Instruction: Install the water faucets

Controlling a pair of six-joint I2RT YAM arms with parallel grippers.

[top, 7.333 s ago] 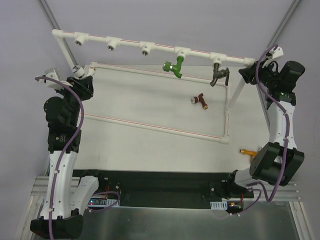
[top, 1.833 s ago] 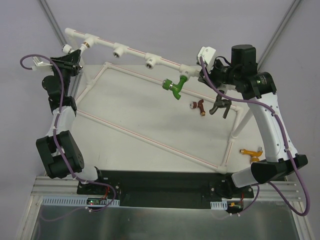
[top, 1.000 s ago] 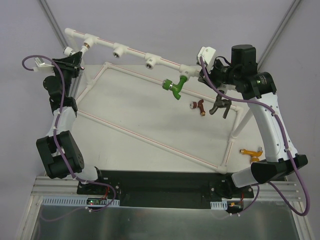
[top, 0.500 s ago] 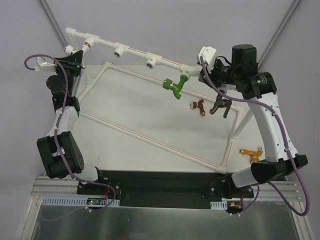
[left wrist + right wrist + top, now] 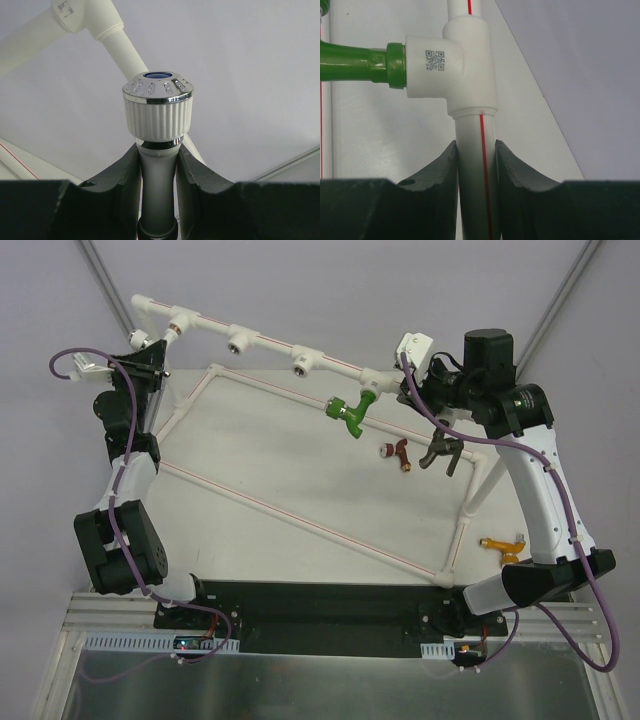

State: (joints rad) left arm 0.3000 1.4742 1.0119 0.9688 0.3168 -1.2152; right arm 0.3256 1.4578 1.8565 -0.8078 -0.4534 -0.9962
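Top view: we find the left hand (image 5: 148, 348) at the far-left end of the pipe frame (image 5: 265, 342), closed on the white faucet (image 5: 138, 339). The right hand (image 5: 410, 390) clamps the frame just right of the green faucet (image 5: 348, 410). The dark red faucet (image 5: 398, 451) lies on the desk (image 5: 300, 470).

Left wrist view: both fingers (image 5: 122, 175) pinch the white faucet's grey stem below its ribbed knob.

Right wrist view: the fingers grip the pipe frame just below the green faucet's tee fitting (image 5: 465, 65).
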